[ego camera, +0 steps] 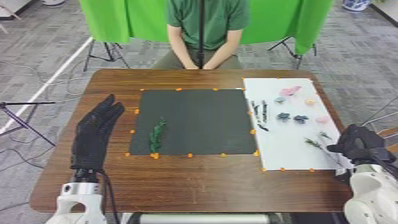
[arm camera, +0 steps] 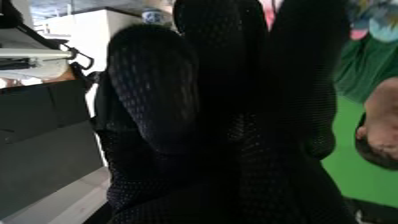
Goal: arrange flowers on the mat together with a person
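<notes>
Your R black fabric-gloved hand [ego camera: 358, 145] is hanging beside thin green-tipped stems [ego camera: 314, 143] — can't tell openness/hold — so sweeping low is poss. risking a snag.

One green sprig [ego camera: 157, 136] lies on the one dark mat [ego camera: 200, 117]. On the one white sheet [ego camera: 280, 157] to the mat's right lie two dark blue flowers [ego camera: 283, 116], two pink flowers [ego camera: 290, 91], one pale blue flower [ego camera: 280, 100], one peach flower [ego camera: 310, 102], two green-tipped stems [ego camera: 313, 143] and dark twigs [ego camera: 264, 111] too small to count.
</notes>
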